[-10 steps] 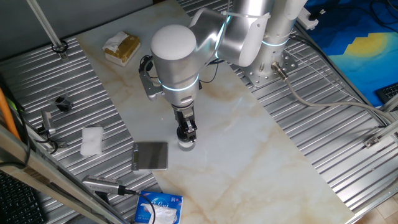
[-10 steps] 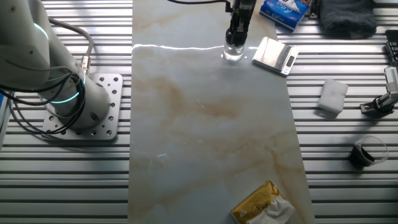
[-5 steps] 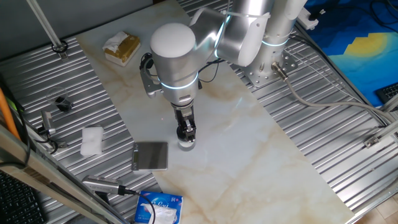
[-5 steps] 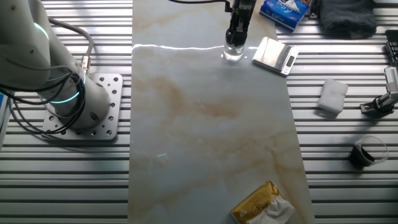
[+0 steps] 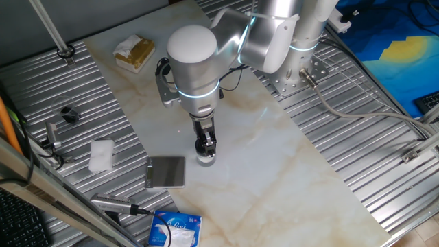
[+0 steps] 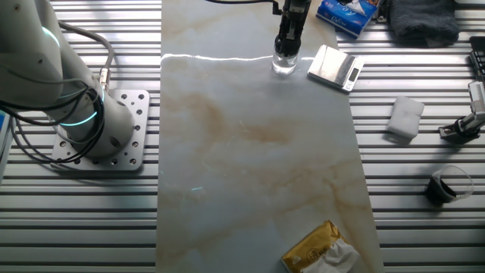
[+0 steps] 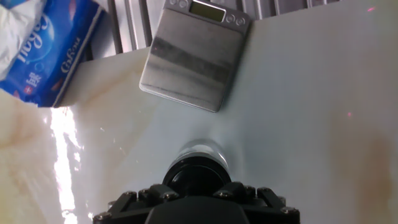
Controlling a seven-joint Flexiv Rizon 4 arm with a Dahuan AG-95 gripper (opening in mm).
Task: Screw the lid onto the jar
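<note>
The gripper (image 5: 205,145) points straight down over the marble-patterned slab (image 6: 258,152), its black fingers clamped on the lid (image 7: 196,176), a round black cap that sits on top of the jar (image 7: 203,151). The jar is short, cylindrical clear glass, standing upright on the glossy slab directly beneath the hand; whether anything is in it cannot be told. In the other fixed view the jar (image 6: 284,64) shows as a small glassy shape under the fingers.

Just beyond the hand lies a flat, square, brushed-metal scale (image 7: 194,55) with a small display at its far edge, near the jar but not touching it. Farther out to one side is a blue pack of tissues (image 7: 38,43). Well away on the ribbed metal table (image 5: 357,110) rests a white folded cloth (image 5: 101,155).
</note>
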